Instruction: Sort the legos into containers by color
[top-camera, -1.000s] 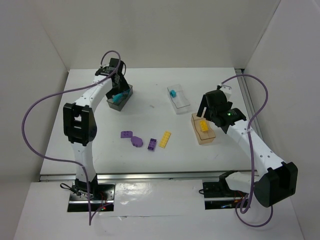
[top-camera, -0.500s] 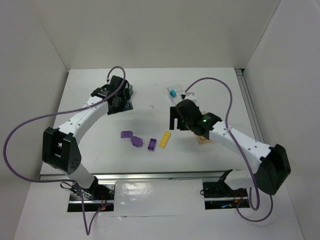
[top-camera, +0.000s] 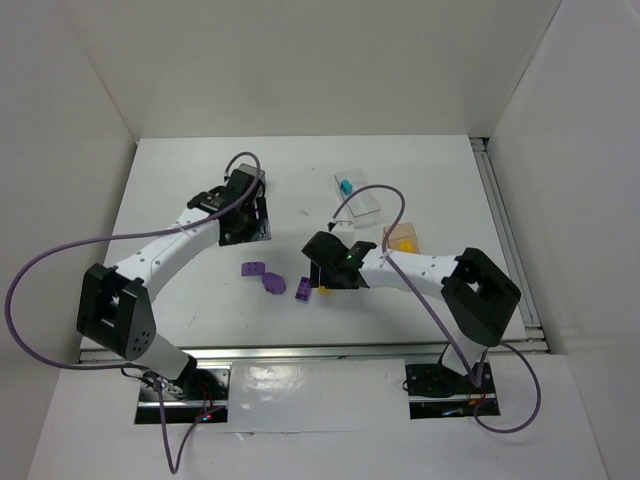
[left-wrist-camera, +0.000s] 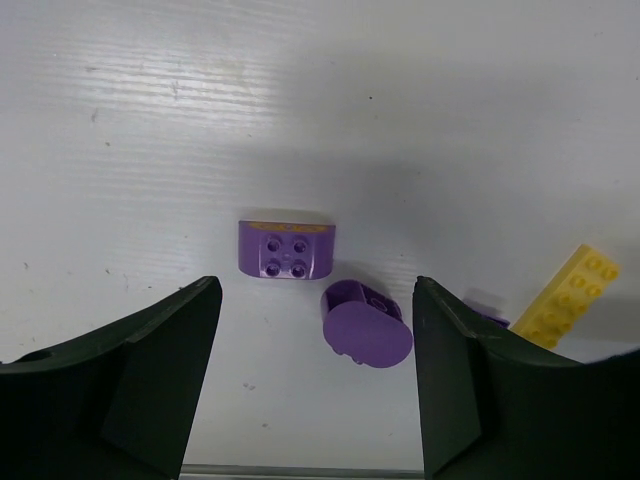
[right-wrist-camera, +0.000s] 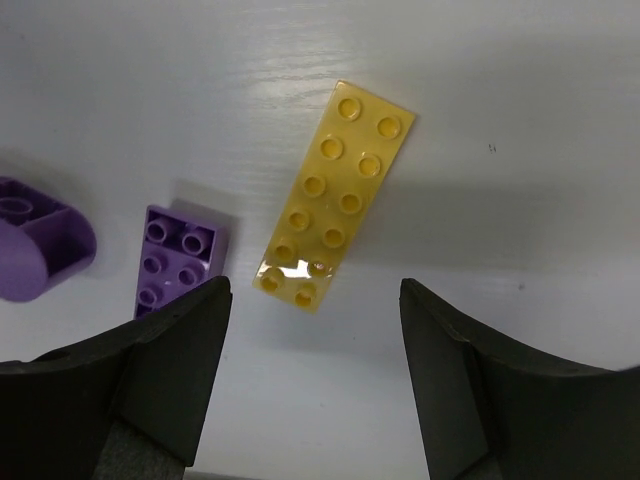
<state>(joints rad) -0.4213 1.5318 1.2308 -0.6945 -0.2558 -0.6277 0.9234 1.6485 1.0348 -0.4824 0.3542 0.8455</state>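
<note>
The right gripper (right-wrist-camera: 310, 400) hovers with its jaws spread wide and nothing between them. The yellow two-by-six plate (right-wrist-camera: 335, 195) lies flat on the table just ahead of the gap, slanted across the line between the fingers. Judging by that, the step in hand is picking up this plate. It would go best if the wrist turned so the fingers square up to the plate's long edges and close across its narrow width. The finger on the side of the purple two-by-three brick (right-wrist-camera: 178, 258) has to come down in the slim space between that brick and the plate's near end, or it may shove both. A low, centred grip should keep so thin a piece from tipping. The amber-tan tub (top-camera: 403, 238), the likely destination, sits behind the gripper, off to its right. The left gripper (left-wrist-camera: 315, 400) is likewise wide apart and empty, with a purple sloped brick (left-wrist-camera: 286, 250) and a rounded purple piece (left-wrist-camera: 366, 325) just ahead of it. The table (top-camera: 420, 170) is white with a faint grain and looks smooth, so the bricks would probably slide if nudged. Plain white walls (top-camera: 330, 60) box it in on three sides.
</note>
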